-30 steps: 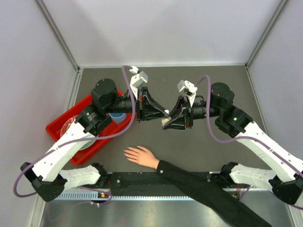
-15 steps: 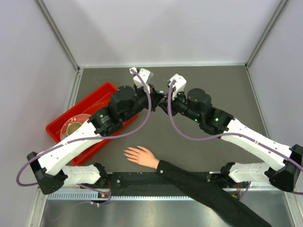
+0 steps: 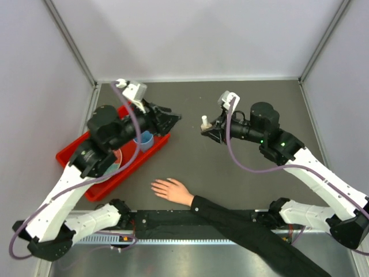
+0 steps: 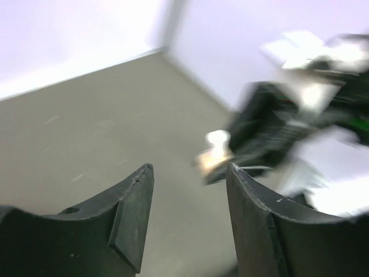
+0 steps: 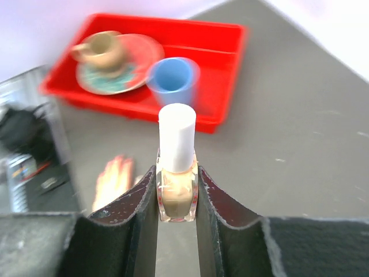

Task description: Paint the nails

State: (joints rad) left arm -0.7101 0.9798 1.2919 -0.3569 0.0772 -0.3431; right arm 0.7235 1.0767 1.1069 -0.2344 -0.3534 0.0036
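A flesh-toned hand (image 3: 172,190) with a black sleeve lies palm down near the table's front edge; its nails are too small to make out. It shows blurred in the right wrist view (image 5: 112,179). My right gripper (image 3: 206,131) (image 5: 176,170) is shut on a small polish bottle (image 3: 204,122) (image 5: 177,186) of tan liquid with a white cap, held upright above the table's middle. My left gripper (image 3: 173,118) (image 4: 190,173) is open and empty, over the tray's right end, apart from the bottle (image 4: 214,153).
A red tray (image 3: 75,156) (image 5: 219,34) stands at the left with a blue cup (image 3: 143,140) (image 5: 171,78) and a plate (image 5: 130,63) bearing a tan cup (image 5: 101,49). A black strip (image 3: 173,222) runs along the near edge.
The two grippers met at the table's middle earlier. My left gripper has opened and swung back left toward the tray. My right gripper has stayed near the middle with the bottle in it.
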